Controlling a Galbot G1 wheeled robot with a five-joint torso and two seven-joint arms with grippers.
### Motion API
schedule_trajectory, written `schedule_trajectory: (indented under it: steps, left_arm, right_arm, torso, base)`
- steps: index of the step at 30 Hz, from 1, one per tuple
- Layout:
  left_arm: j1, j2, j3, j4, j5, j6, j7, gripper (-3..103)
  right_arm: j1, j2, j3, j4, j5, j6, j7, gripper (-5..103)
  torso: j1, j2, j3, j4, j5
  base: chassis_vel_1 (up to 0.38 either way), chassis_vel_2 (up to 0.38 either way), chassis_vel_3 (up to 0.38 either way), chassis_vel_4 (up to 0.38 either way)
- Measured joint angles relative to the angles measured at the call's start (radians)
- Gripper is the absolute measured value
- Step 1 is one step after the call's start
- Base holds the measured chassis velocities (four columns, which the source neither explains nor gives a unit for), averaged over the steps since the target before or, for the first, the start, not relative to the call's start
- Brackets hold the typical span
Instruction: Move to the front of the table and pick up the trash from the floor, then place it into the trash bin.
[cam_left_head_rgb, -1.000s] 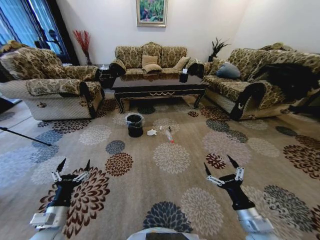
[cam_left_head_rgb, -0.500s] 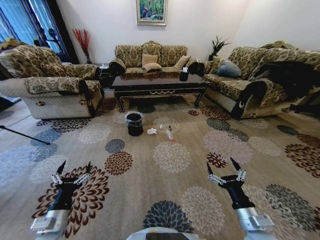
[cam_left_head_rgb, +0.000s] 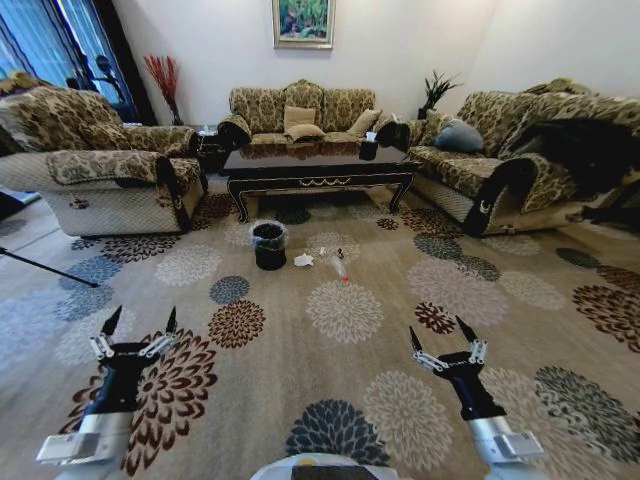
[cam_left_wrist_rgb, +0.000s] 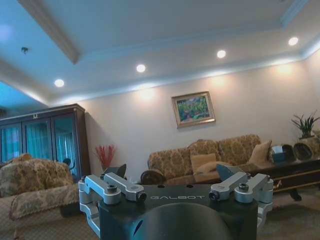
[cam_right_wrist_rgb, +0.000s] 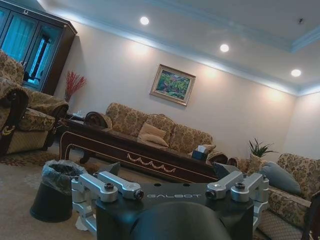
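Two grippers point forward, held well above the floor (cam_left_head_rgb: 340, 390) of a living room, both empty with fingers spread wide. Seen from the head, the left gripper (cam_left_head_rgb: 138, 326) hovers above a brown flower medallion, and the right gripper (cam_left_head_rgb: 443, 338) hovers above plain carpet beside a cream medallion; the two are well apart, one on each side. Far ahead of both, between them and the table (cam_left_head_rgb: 318, 166), lies the trash: a paper wad (cam_left_head_rgb: 303, 262) just beside the bin (cam_left_head_rgb: 268, 246), and a bottle (cam_left_head_rgb: 340, 268) a little to the wad's right, lying on its side. A tiny scrap may lie near the bottle, but it is too small to tell. The bin stands upright on the carpet, ahead and to the right of the left gripper, ahead and to the left of the right one, its clear bag folded over the rim. The table stands beyond the bin, in front of a patterned sofa (cam_left_head_rgb: 300, 115). In the right wrist view, the bin (cam_right_wrist_rgb: 54, 190) sits on the carpet past the gripper's spread fingers (cam_right_wrist_rgb: 111, 169), with the table (cam_right_wrist_rgb: 135, 155) behind it.
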Motion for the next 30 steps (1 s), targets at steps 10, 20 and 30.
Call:
schedule_trajectory:
  steps: [10,20,30]
  left_arm:
    - [-0.027,0.011,0.012,0.044,0.017,0.01,0.001,100]
    - [-0.021,-0.004,0.072,0.114,0.071,-0.017,0.002,100]
    - [-0.012,0.009,0.057,-0.059,-0.009,0.044,-0.001,100]
  right_arm:
    - [0.026,0.001,-0.017,-0.027,0.007,0.003,0.0,100]
    - [0.053,-0.001,-0.014,-0.059,0.024,0.022,0.004,100]
    - [0.055,0.011,-0.023,-0.093,-0.011,0.05,-0.012,100]
  torso:
    - [-0.012,-0.038,-0.026,0.0,0.0001]
    - [-0.024,-0.077,-0.053,0.0001,0.0]
    - [-0.034,-0.116,-0.082,0.0,0.0002]
  base:
    - [0.0,0.0,0.0,0.0]
    - [0.0,0.0,0.0,0.0]
    - [0.0,0.0,0.0,0.0]
